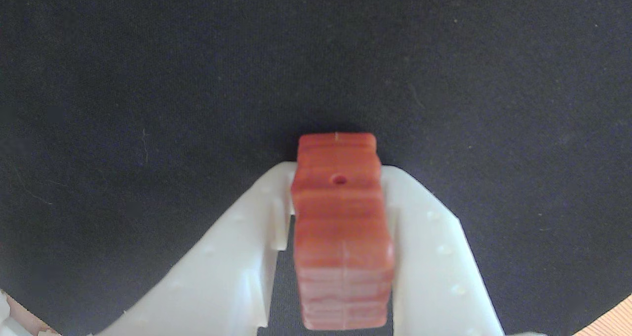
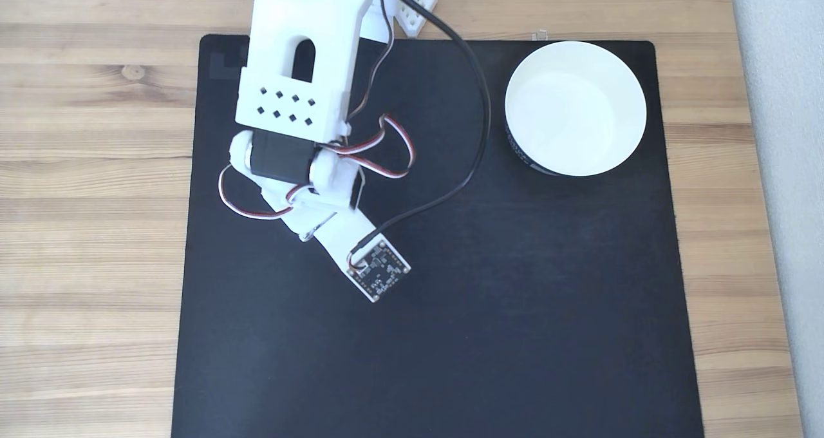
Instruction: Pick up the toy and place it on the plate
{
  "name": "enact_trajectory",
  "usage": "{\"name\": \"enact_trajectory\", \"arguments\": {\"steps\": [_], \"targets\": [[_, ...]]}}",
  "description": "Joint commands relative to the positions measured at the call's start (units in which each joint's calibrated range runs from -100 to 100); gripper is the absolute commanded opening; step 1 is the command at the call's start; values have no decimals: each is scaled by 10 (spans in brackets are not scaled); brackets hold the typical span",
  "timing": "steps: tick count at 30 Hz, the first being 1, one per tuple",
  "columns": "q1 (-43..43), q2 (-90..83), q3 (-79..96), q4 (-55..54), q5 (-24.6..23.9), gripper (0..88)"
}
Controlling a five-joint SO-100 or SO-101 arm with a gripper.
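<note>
Gripping: white plastic two-finger gripper [image 1: 340, 170] is pinching the small reddish-brown grooved block toy [image 1: 340, 227] between its fingers, wrist view.
Backdrop: black mat [image 1: 148, 79] is lying beneath the block.
Plate: round white shallow dish with dark side band [image 2: 575, 108] is sitting at the mat's two o'clock corner, fixed view.
Arm: white arm [image 2: 302, 96] is reaching over the mat's ten o'clock area, well apart from the dish.
Table: light wooden tabletop [image 2: 90, 167] is surrounding the mat.

A small reddish-brown toy block [image 1: 340, 227] with rounded edges, faint grooves across its faces and a tiny hole near its upper end sits upright above a black mat, seen in the wrist view. A round white plate [image 2: 575, 108] — shallow and bowl-like, with a dark outer band — rests empty near the mat's top right corner in the fixed view.
</note>
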State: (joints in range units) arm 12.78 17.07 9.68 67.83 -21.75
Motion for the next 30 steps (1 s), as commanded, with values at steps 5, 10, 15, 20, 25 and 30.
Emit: {"name": "enact_trajectory", "arguments": {"steps": [5,10,15,20,25,30], "targets": [[-7,-5,-11,5,2,22],[-38,-6,-95,47,2,22],[-70,-8,-189,120,-1,22],[-105,-75,-202,139,-2,22],[-162,-135,-202,131,-3,22],[-203,-166,-202,123,-3,22]]}}
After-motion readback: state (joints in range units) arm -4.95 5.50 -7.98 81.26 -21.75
